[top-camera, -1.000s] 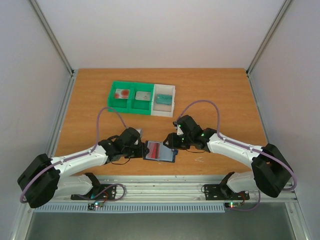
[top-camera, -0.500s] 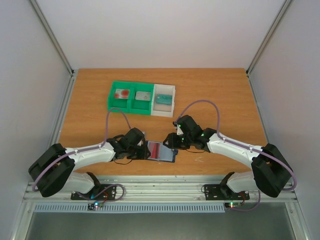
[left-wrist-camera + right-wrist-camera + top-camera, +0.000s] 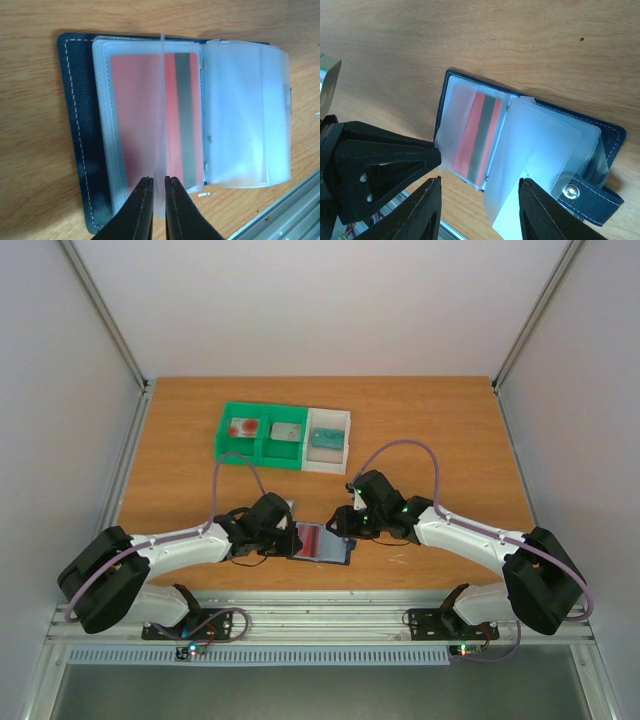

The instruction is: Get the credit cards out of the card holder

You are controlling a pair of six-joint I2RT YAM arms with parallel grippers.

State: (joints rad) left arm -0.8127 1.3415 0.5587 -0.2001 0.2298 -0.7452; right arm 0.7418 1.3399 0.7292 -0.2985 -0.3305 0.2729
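While the card holder (image 3: 332, 552) is lying open on the table (image 3: 450, 440), close to its near edge, the two grippers are meeting over it from either side. The left gripper (image 3: 158, 181) is reaching in from the left with its fingers pressed almost together, pinching one clear plastic sleeve (image 3: 162, 90) by its edge so that the sleeve is standing up from the open pages. Under that raised sleeve a red credit card (image 3: 140, 115) with a grey stripe is sitting inside a pocket on the holder's left half, showing through the plastic. On the right half, a stack of cloudy sleeves (image 3: 245, 115) is lying folded over; what they are holding cannot be told.

The right gripper (image 3: 479, 182) is hanging over the holder's right side with its fingers (image 3: 427, 210) partly open, gripping nothing. It is not touching the sleeves below. The holder's small snap tab (image 3: 585, 197) is sticking out past its right cover.

Well apart, toward the far side of the table, a green-and-white tray (image 3: 258, 453) is sitting with a pale card (image 3: 242, 427) marked by red blotches resting in its left compartment and a grey card (image 3: 288, 432) in the middle one.
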